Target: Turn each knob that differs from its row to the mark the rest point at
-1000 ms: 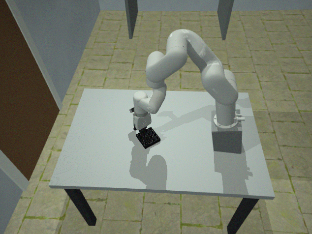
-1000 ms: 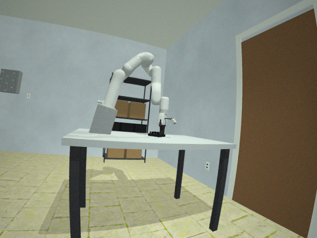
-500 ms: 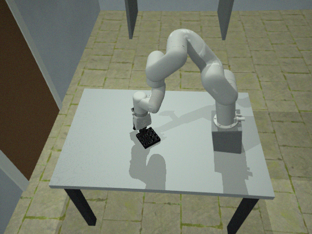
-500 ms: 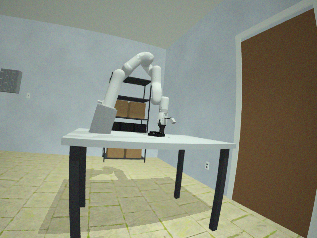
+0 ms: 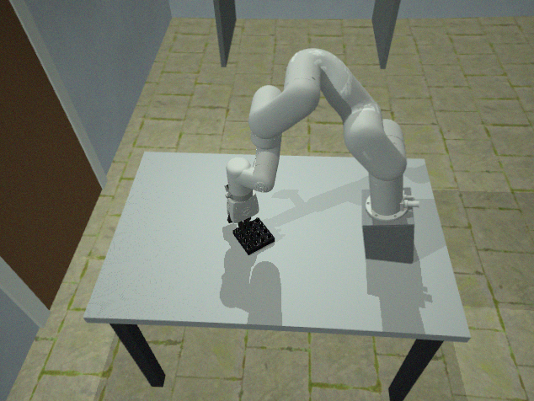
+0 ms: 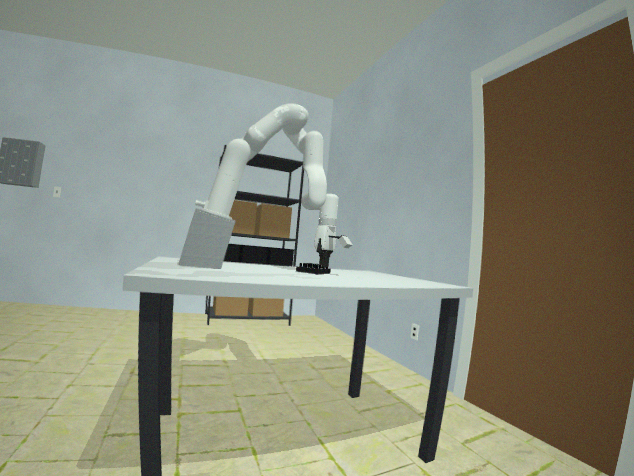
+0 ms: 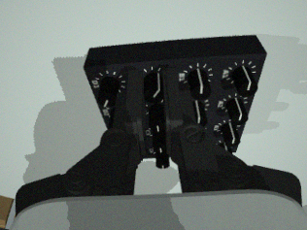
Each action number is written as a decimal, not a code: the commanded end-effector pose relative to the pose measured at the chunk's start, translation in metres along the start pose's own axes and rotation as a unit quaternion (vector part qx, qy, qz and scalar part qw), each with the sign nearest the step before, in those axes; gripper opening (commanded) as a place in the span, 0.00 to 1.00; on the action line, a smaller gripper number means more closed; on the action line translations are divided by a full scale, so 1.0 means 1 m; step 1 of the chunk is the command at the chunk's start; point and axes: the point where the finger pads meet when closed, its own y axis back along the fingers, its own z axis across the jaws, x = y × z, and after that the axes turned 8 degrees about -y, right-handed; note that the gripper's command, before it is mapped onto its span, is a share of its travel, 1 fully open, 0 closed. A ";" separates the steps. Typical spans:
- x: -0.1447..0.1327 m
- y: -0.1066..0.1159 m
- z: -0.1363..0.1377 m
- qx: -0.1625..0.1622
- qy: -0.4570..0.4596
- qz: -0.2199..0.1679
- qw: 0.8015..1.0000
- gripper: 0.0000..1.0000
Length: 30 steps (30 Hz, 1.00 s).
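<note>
The black knob box (image 5: 255, 236) (image 6: 311, 268) (image 7: 174, 51) stands flat on the grey table (image 5: 172, 267) (image 6: 286, 286), left of the middle. My gripper (image 5: 240, 221) (image 6: 323, 263) (image 7: 153, 86) points straight down onto the box's far-left part. In the wrist view its two dark fingers are shut on a knob (image 7: 156, 122) in the second column from the left, below the far row. The far row's four knobs and two knobs at the right show white lines. The fingers hide the other knobs and some of the printed names.
The arm's grey base block (image 5: 387, 239) (image 6: 203, 244) stands at the table's right side. A shelf with cardboard boxes (image 6: 261, 220) stands behind the table, and a brown door (image 6: 558, 230) is in the side wall.
</note>
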 end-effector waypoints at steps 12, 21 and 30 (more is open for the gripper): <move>0.001 0.001 -0.001 -0.002 -0.001 0.005 1.000 0.19; 0.001 0.001 -0.001 -0.002 -0.001 0.005 1.000 0.19; 0.001 0.002 -0.001 -0.002 -0.001 0.005 1.000 0.19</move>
